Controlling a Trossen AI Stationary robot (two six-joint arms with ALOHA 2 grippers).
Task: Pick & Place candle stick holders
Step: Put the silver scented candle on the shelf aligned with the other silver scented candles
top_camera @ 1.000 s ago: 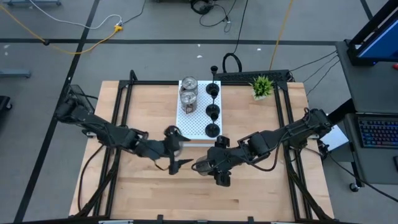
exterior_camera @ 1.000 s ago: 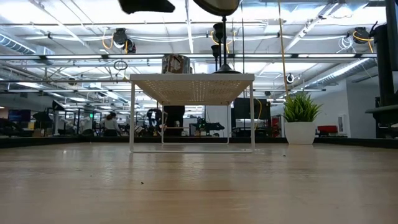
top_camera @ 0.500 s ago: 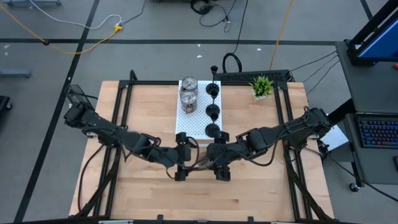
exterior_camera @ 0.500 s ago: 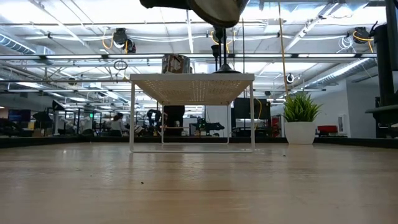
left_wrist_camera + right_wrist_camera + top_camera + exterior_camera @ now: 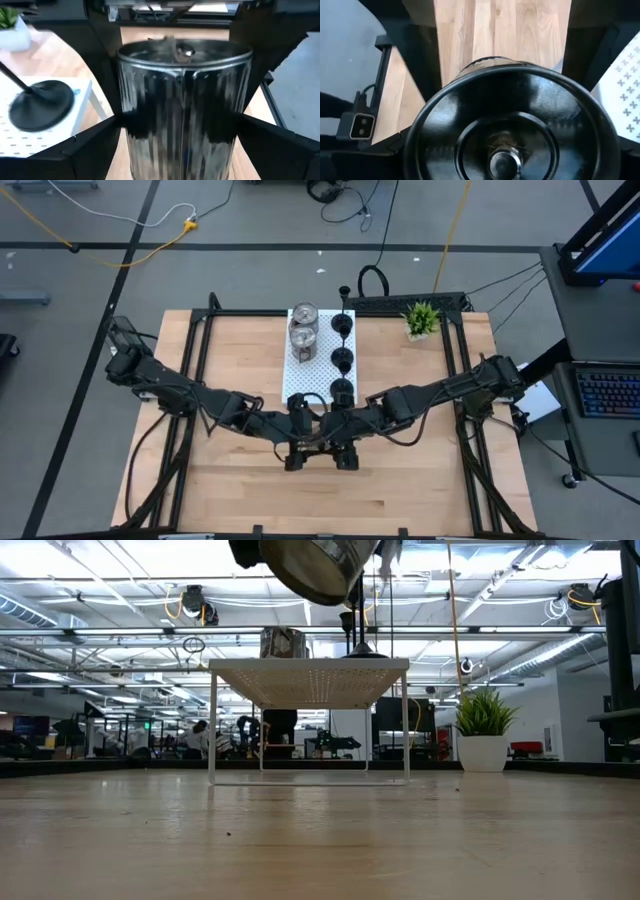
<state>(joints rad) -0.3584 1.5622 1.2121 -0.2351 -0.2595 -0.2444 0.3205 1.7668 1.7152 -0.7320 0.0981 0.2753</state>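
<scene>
A shiny silver candle stick holder (image 5: 320, 440) hangs over the table's middle, between my two grippers. My right gripper (image 5: 332, 442) is shut on it. My left gripper (image 5: 308, 442) is open, with a finger (image 5: 95, 142) on each side of the holder's ribbed wall (image 5: 185, 115); whether they touch, I cannot tell. In the low view the holder (image 5: 312, 565) hangs high and tilted. Two more silver holders (image 5: 303, 325) and three black goblet-shaped ones (image 5: 342, 358) stand on their bases on the white perforated board (image 5: 312, 385). My right gripper holds the silver holder between its two fingers, on opposite sides of its round wall (image 5: 420, 140). It comes from the table's right, slanting down. The holder's dark round end (image 5: 510, 135) faces this wrist. The holder is tilted and lifted clear of the table.
The white board stands on thin legs (image 5: 212, 725) at the far middle. A small potted plant (image 5: 421, 317) stands at the far right. Bare wood (image 5: 320, 500) lies near the front edge. The black frame rails (image 5: 195, 370) run along the table's left and right sides.
My left gripper has swung toward the table's right, up to the silver holder, and its open fingers now stand on either side of it. My right gripper has shifted slightly left and down with the holder, which hangs lower and more tipped than before.
</scene>
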